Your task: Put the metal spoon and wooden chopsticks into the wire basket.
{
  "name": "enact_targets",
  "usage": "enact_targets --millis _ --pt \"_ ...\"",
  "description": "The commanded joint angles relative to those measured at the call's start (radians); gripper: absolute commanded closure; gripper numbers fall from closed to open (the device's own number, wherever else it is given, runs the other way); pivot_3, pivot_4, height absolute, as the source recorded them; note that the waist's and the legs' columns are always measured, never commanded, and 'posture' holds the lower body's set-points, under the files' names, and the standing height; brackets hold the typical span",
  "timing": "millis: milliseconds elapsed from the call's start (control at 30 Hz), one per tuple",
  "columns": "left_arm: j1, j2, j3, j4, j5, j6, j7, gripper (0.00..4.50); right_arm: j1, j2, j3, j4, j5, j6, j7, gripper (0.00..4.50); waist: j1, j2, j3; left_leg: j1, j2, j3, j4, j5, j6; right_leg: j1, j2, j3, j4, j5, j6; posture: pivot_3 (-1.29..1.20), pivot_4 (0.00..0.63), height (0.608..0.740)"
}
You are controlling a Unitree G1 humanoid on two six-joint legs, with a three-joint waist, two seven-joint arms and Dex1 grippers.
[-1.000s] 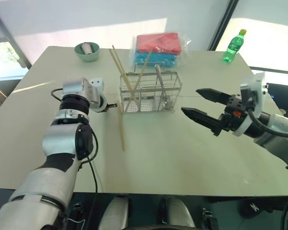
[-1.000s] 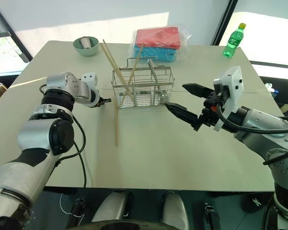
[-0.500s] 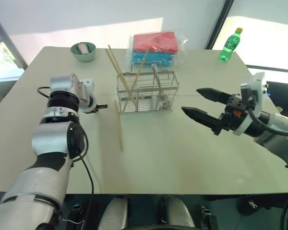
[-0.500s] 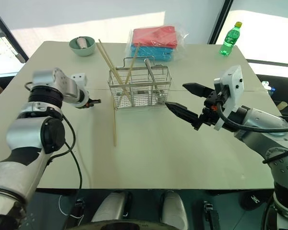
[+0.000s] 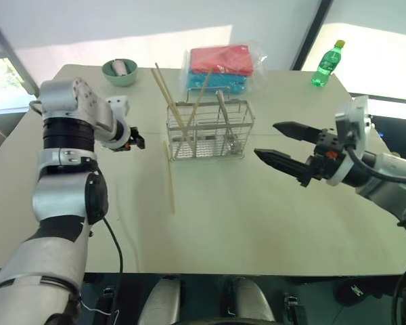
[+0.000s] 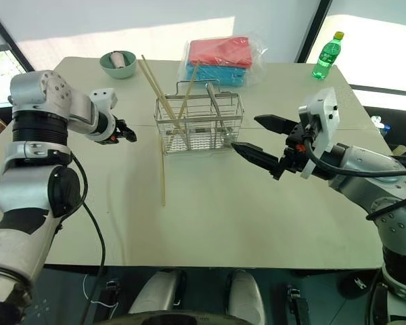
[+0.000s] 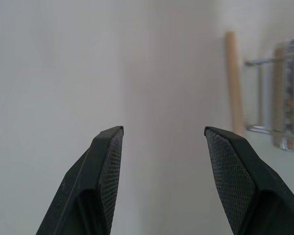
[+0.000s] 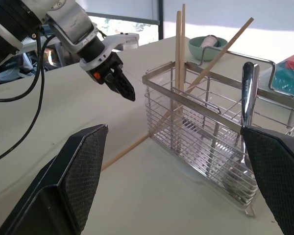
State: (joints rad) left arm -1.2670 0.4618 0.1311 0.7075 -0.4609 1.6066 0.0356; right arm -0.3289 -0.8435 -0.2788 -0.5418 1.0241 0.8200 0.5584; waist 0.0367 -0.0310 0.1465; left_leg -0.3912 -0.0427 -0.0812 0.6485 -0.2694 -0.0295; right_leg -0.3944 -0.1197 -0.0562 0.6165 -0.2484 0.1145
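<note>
Our left gripper (image 5: 137,140) hangs above table (image 5: 257,210), left of wire basket (image 5: 210,132); fingers spread apart, grasping nothing. Our right gripper (image 5: 279,144) hovers right of basket, jaws wide apart, empty. Metal spoon (image 5: 226,122) stands upright in basket's right part. Three wooden chopsticks (image 5: 179,112) lean in basket's left part, tips poking above rim. One more chopstick (image 5: 170,177) lies flat on table, just beside basket's near-left corner.

Indoor test room or lab: a plain pale table (image 5: 257,223) stands by large bright windows (image 5: 379,40), with a dark window post (image 5: 314,30) at the far right.
</note>
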Motion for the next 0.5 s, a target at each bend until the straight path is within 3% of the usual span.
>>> enact_targets --millis 33,233,500 --pt "-0.023 0.028 -0.076 0.014 -0.263 0.008 0.124 1.74 -0.025 -0.002 -0.008 -0.001 -0.002 -0.009 0.010 0.00 0.000 0.000 0.000 0.000 0.000 0.000 0.000 0.000 0.000 0.000 0.000 0.000 0.000 0.000 0.000 0.00 0.150 0.667" --pt "0.076 0.128 -0.212 -0.099 -0.698 0.008 0.375 1.74 -0.017 -0.008 -0.025 -0.008 0.007 0.001 0.011 0.00 -0.009 0.001 0.000 0.000 0.000 0.000 0.000 0.000 0.000 -0.001 -0.002 0.002 0.000 0.000 0.000 0.00 0.150 0.667" --pt "0.081 0.059 -0.068 -0.045 -0.707 0.008 0.570 1.74 0.011 -0.006 -0.048 -0.034 0.021 0.004 -0.008 0.00 0.004 0.000 0.000 0.000 -0.001 0.000 0.001 0.000 0.000 -0.001 -0.001 0.002 0.000 0.000 0.000 0.00 0.150 0.667"
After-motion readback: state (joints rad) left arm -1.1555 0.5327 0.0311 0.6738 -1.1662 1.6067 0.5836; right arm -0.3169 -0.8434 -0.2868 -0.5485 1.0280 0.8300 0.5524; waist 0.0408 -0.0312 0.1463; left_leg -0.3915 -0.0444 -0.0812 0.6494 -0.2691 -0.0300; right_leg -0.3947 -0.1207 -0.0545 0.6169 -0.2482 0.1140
